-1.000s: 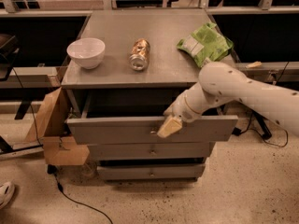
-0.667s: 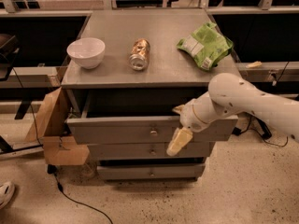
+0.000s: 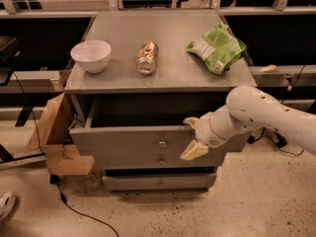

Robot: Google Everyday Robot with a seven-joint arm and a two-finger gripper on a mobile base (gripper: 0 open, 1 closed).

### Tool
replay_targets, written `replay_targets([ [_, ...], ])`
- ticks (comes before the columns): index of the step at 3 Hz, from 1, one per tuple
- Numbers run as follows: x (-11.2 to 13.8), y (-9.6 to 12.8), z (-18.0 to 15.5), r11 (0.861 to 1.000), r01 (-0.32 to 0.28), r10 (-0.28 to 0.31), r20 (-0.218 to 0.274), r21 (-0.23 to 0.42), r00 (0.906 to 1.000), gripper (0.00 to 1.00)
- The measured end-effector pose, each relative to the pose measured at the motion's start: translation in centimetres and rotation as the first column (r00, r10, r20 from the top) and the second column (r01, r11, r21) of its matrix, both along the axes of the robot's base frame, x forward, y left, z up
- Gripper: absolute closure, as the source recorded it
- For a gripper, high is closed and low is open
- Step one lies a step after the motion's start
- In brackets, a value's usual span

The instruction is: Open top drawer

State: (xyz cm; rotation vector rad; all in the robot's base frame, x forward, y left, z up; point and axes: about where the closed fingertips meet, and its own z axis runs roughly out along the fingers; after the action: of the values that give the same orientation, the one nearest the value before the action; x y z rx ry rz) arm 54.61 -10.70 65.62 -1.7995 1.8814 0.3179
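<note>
Speckled flooring surrounds a grey metal cabinet [image 3: 148, 182] whose worktop [image 3: 173, 75] carries a white round bowl [image 3: 91, 55], a dented metal can [image 3: 147, 58] lying on its side and a green crinkled snack bag [image 3: 216, 49]. Your wide grey top drawer [image 3: 118, 143] stands out from the cabinet, its dark box exposed, so the task looks all but done. Your pincer [image 3: 188, 138] hangs before the drawer's right half, beside the small round knob [image 3: 162, 143], fingers spread wide, gripping nothing. It is closing on the drawer front's top edge.
</note>
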Motion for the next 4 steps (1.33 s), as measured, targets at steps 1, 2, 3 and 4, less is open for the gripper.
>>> replay_targets([
  [1,0.03,0.0,0.8,1.0,0.0,0.0,0.0,0.0,1.0,0.65],
  [2,0.13,0.01,1.72,1.0,0.0,0.0,0.0,0.0,1.0,0.96],
  [3,0.15,0.01,1.78,1.0,0.0,0.0,0.0,0.0,1.0,1.0],
  [4,-0.16,-0.62,1.59,1.0,-0.005,0.005,0.003,-0.008,1.0,1.0],
])
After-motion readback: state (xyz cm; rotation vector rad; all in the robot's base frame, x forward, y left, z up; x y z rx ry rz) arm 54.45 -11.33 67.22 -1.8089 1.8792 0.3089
